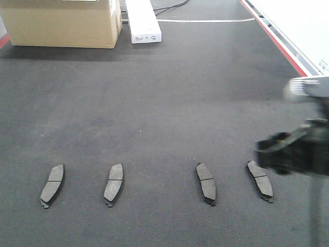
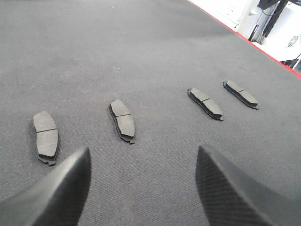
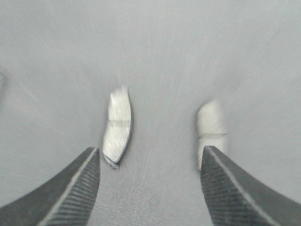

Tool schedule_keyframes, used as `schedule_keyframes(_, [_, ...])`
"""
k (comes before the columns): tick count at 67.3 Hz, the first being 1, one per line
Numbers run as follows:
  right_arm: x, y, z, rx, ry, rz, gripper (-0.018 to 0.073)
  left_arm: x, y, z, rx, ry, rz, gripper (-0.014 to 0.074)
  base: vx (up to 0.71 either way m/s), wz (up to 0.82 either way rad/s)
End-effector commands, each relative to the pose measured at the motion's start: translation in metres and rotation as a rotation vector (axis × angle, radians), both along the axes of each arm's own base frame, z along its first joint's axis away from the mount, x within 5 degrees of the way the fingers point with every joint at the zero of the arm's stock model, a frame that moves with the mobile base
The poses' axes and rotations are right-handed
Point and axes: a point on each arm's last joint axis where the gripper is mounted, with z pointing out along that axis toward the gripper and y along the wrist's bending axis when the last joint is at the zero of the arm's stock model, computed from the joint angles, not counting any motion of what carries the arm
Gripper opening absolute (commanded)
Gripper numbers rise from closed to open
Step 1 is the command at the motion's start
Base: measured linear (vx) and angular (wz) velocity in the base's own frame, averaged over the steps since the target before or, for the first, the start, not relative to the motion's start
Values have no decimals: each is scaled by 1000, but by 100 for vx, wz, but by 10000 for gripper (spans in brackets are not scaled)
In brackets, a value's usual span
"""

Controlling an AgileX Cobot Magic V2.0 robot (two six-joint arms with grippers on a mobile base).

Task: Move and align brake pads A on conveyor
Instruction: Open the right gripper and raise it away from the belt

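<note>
My right gripper (image 3: pixel 150 188) is hanging wide open and empty, and my left gripper (image 2: pixel 143 188) likewise. I'm looking across the charcoal conveyor (image 1: pixel 169 87), red-and-white stripe (image 1: pixel 272 38) edging it, a cardboard box (image 1: pixel 64 23) beyond. Four brake pads A (image 1: pixel 114 183) are lying in a row, grooved, dark-grey

Four brake pads (image 1: pixel 52 185) (image 1: pixel 113 183) (image 1: pixel 205 183) (image 1: pixel 259 180) lie in a row on the conveyor (image 1: pixel 164 103); a blurred claw (image 1: pixel 288 152) hangs beside the rightmost pad.
</note>
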Motion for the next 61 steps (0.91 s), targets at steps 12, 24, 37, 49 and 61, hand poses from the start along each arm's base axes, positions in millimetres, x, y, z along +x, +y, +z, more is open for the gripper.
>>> schedule_keyframes(12, [-68,-34,7,39,-354,31,456,2,-2,12,-48,-68,-9,470,0,0])
schedule_keyframes(24, [-98,-44,-18,86,-513,65,453,2,-2,12,-48,-68,-9,470,0,0])
schedule_keyframes(37, [-109,-48,-35,101,-562,77,453,2,-2,12,-48,-68,-9,470,0,0])
schedule_keyframes(49, [-109,-48,-34,77,-583,82,453,2,-2,12,-48,-68,-9,470,0,0])
schedule_keyframes(61, [-109,-48,-34,75,-578,80,453,2,-2,13,-53,-81,-8,470,0,0])
